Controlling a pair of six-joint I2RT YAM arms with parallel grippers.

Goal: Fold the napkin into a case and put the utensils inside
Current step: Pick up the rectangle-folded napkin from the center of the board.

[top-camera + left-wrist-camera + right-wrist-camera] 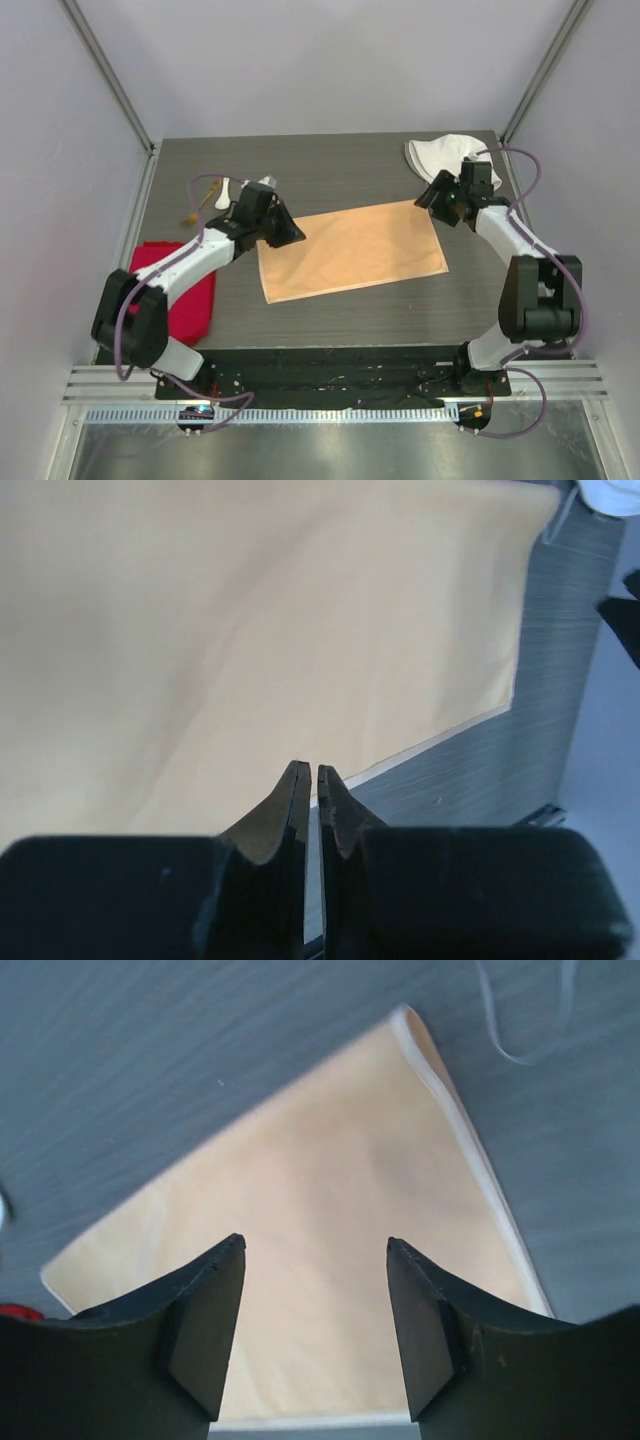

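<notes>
The peach-orange napkin [350,250] lies flat mid-table as a folded rectangle, with layered edges showing in the right wrist view [330,1260]. My left gripper [293,238] is shut and empty at the napkin's far-left corner; in the left wrist view its tips [311,770] sit over the napkin's edge [250,650]. My right gripper [432,197] is open and empty at the far-right corner, its jaws [315,1245] held wide above the cloth. The gold fork [200,196] and the white spoon [222,192] lie at the far left, behind the left arm.
A bright red cloth [180,290] lies at the table's left edge under the left arm. A white fabric hat [445,155] sits at the far right corner, just behind the right gripper. Grey walls close in on three sides.
</notes>
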